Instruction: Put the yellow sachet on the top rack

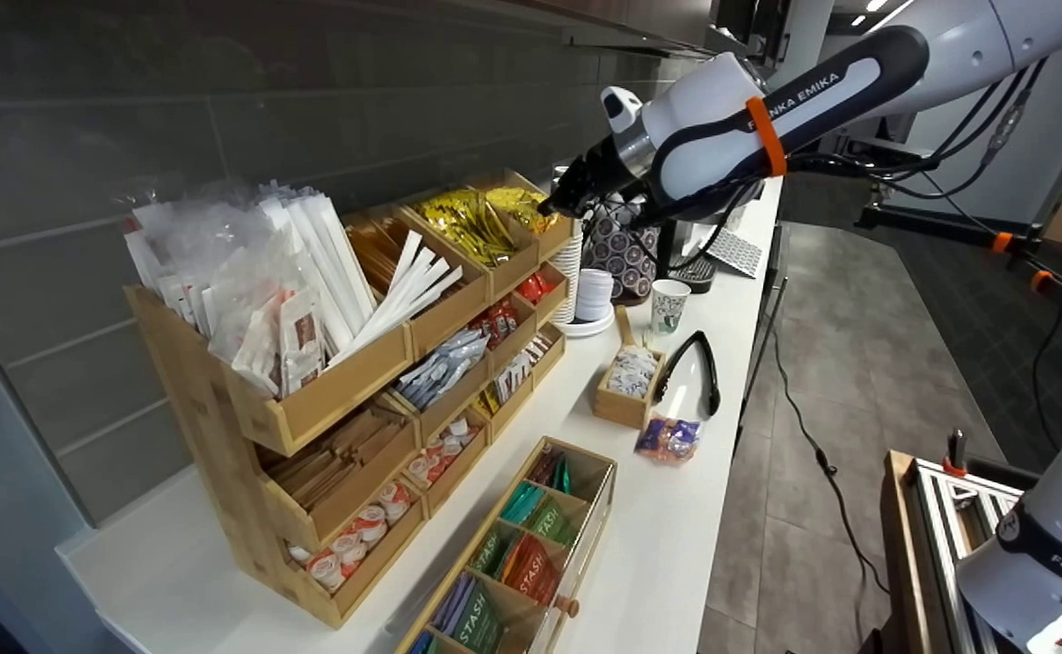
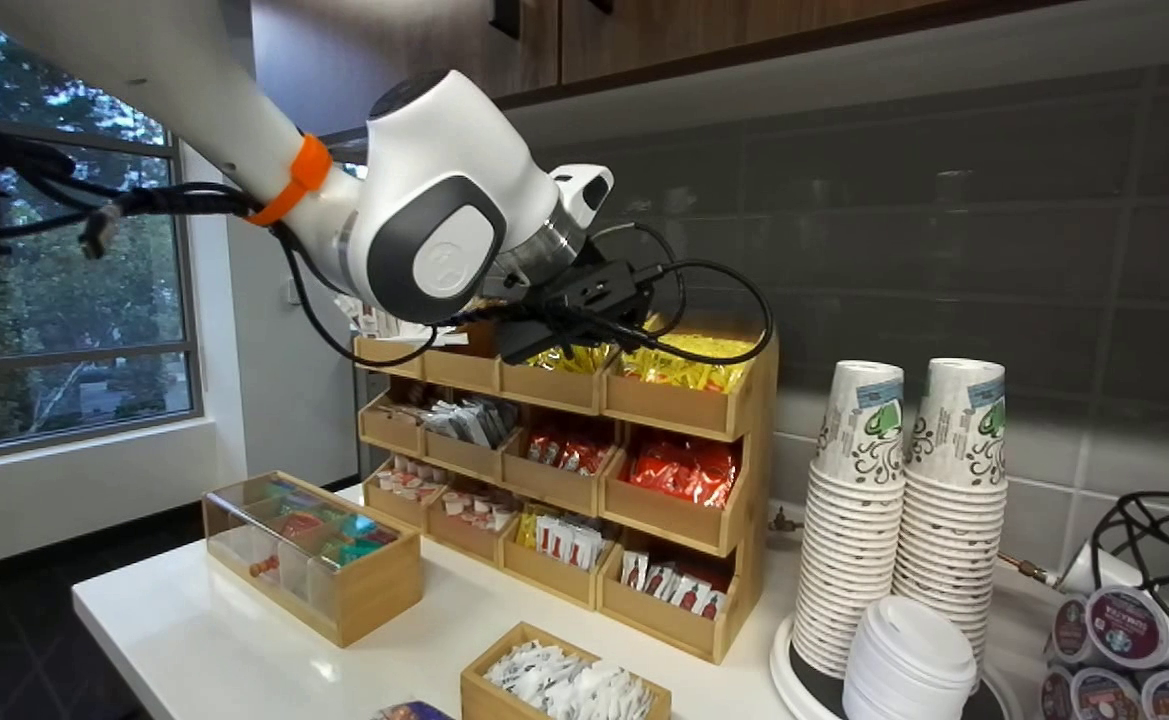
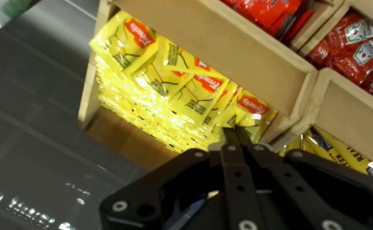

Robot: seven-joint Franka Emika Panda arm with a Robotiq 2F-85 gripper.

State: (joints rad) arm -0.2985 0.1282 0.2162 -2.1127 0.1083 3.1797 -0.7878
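Note:
The top rack (image 1: 340, 400) is the highest trough of the light-wood stepped stand. It also shows in an exterior view (image 2: 674, 403) and in the wrist view (image 3: 231, 54), where its end compartment holds a pile of yellow French's sachets (image 3: 186, 89). My gripper (image 3: 234, 128) is over the inner corner of that compartment, its fingers together. A creased yellow sachet (image 3: 230, 120) bunches at the fingertips and appears pinched there, against the other sachets. In an exterior view the gripper (image 1: 550, 202) is at the rack's far end. In the exterior view with the cups, the fingertips are hidden.
Lower tiers hold red ketchup packets (image 2: 684, 468) and other condiments. The tea box (image 1: 517, 545), a small box of white packets (image 1: 630, 372), a purple packet (image 1: 669, 439) and stacked cups (image 2: 849, 560) stand on the counter. Cabinets hang above; a dark wall stands behind.

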